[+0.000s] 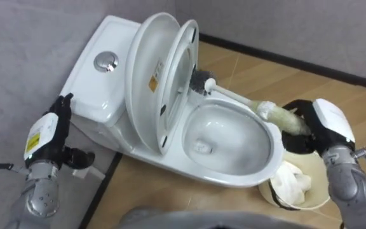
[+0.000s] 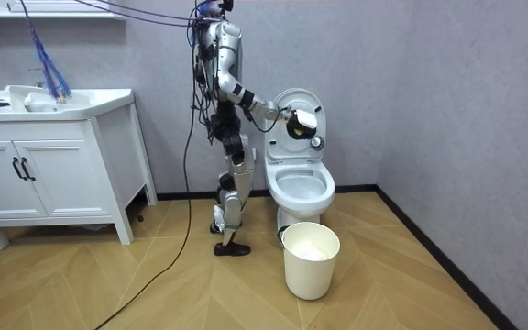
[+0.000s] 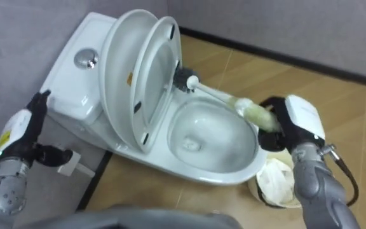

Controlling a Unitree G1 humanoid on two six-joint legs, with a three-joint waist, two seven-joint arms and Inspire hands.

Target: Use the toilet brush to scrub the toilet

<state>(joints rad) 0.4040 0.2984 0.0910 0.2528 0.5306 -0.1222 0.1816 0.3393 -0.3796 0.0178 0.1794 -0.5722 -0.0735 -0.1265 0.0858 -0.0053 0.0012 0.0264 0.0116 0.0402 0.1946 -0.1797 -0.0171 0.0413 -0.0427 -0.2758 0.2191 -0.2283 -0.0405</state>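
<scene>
Toilet point(image 1: 246, 175) seat point(image 1: 182, 76) raised, robot beside it. Waste bin point(image 1: 316, 179) just beside bowl. Toilet brush point(image 1: 234, 95): light, stiff shaft, springy bristles, probably wet and slippery; grip thick end. Right hand point(image 1: 328, 121) wrapped round that end, head at back rim. Left hand point(image 1: 46, 137) near tank point(image 1: 100, 83), fingers unreadable. Bristle contact behind seat, unclear.

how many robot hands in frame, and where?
2: left robot hand, open, beside the toilet tank; right robot hand by the bowl rim, gripping the toilet brush.
</scene>
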